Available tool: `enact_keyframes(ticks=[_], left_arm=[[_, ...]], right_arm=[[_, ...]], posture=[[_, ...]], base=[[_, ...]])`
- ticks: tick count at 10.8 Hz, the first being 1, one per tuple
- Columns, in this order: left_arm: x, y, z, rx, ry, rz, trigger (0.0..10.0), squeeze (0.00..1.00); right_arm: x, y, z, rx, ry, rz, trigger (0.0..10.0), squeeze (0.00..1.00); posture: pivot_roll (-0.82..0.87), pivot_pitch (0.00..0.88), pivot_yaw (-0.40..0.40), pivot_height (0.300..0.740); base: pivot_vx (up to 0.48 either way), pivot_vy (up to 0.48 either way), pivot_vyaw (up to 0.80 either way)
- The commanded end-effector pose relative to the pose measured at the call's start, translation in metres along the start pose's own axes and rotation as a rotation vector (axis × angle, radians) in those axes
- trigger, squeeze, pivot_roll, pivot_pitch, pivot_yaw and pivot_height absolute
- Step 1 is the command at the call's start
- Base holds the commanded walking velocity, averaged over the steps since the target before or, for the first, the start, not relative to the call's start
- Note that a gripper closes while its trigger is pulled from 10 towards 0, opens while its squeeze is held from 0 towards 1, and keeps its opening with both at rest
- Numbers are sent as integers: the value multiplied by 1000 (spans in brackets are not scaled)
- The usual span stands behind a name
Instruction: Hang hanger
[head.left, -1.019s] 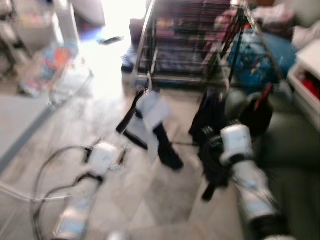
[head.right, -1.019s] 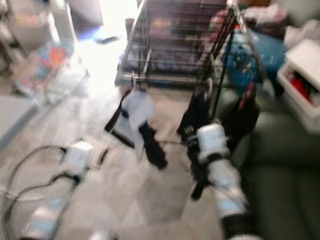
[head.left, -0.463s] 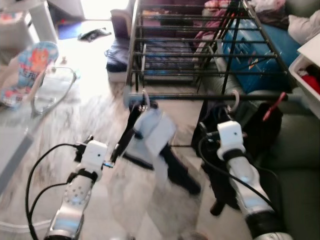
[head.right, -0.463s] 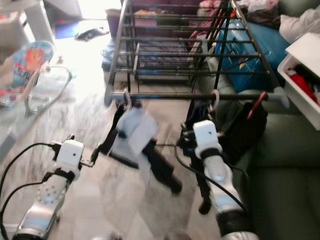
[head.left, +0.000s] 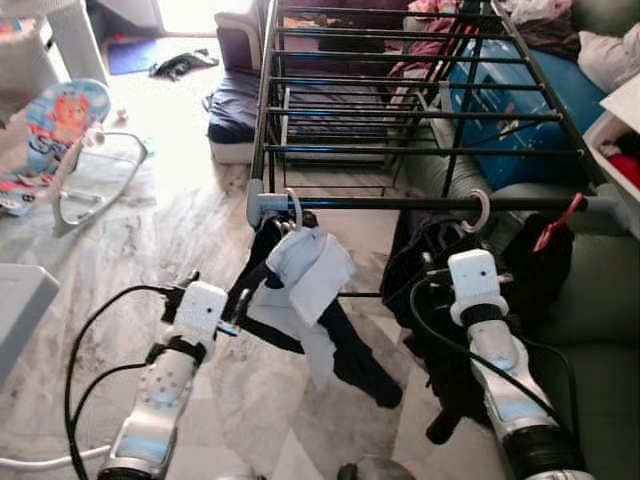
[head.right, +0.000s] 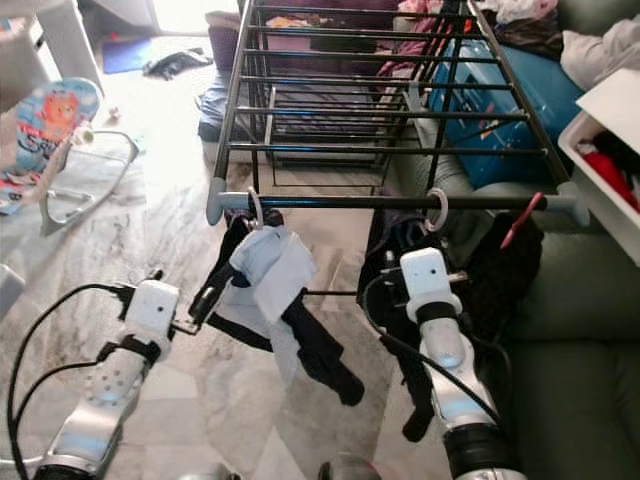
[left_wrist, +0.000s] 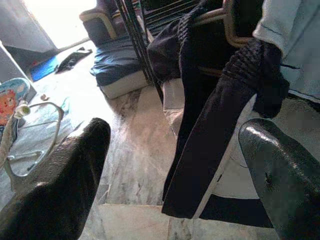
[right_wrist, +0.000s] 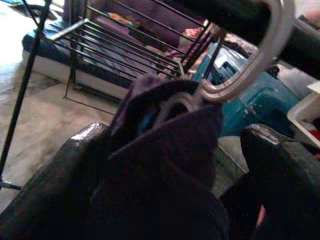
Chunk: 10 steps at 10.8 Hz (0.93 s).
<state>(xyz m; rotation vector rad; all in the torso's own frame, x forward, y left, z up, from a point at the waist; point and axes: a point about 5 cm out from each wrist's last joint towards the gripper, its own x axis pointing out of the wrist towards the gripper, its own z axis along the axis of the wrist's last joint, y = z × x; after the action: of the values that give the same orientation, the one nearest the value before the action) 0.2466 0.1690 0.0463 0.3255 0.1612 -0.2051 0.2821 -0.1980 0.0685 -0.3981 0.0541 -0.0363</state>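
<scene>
- A black metal drying rack (head.left: 400, 110) stands on a pale marble floor (head.left: 120, 270), seen from the robot's head looking down.
- The rack's front rail (head.left: 400, 203) runs across the middle of the view, with grey caps at both ends.
- Two hangers hang from this rail by their pale hooks.
- The left hanger (head.left: 292, 210) sits near the rail's left end and carries a light blue cloth (head.left: 305, 275) and a dark garment (head.left: 350, 355) that hangs down above the floor.
- The right hanger (head.left: 478, 211) has its hook over the rail towards the right end; a dark purple garment (right_wrist: 165, 165) hangs from it.
- The left pincer (left_wrist: 175, 165) is open, its two black fingers spread wide, just beside the lower edge of the clothes on the left hanger.
- The right pincer (right_wrist: 175, 170) is also open, with one finger on each side of the dark purple garment just below the hook; whether it touches the cloth cannot be told.
- A red clip (head.left: 556, 222) hangs near the rail's right end.
- A blue bag (head.left: 520, 100) lies behind the rack on the right, and a baby bouncer (head.left: 70, 140) sits on the floor to the left.
</scene>
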Motion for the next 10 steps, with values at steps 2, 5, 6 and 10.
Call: enact_keyframes(ticks=[2, 5, 6, 10], left_arm=[[-1, 0, -1, 14, 10, -17, 10000, 0], [-1, -1, -2, 23, 19, -33, 10000, 0], [0, -1, -3, 27, 26, -46, 10000, 0], [4, -3, -3, 30, 37, -61, 10000, 0]], right_arm=[[-10, -12, -7, -16, 36, -63, 10000, 0], [-33, -16, -19, 35, 86, -50, 10000, 0], [-38, -16, -34, 45, 176, 1, 10000, 0], [-3, -17, -40, 132, 297, 146, 10000, 0]], posture=[[-19, 29, -13, 740], [-33, 30, -3, 740], [-36, 28, 0, 740], [-24, 18, 3, 740]], base=[[0, 0, 0], [0, 0, 0], [0, 0, 0], [0, 0, 0]])
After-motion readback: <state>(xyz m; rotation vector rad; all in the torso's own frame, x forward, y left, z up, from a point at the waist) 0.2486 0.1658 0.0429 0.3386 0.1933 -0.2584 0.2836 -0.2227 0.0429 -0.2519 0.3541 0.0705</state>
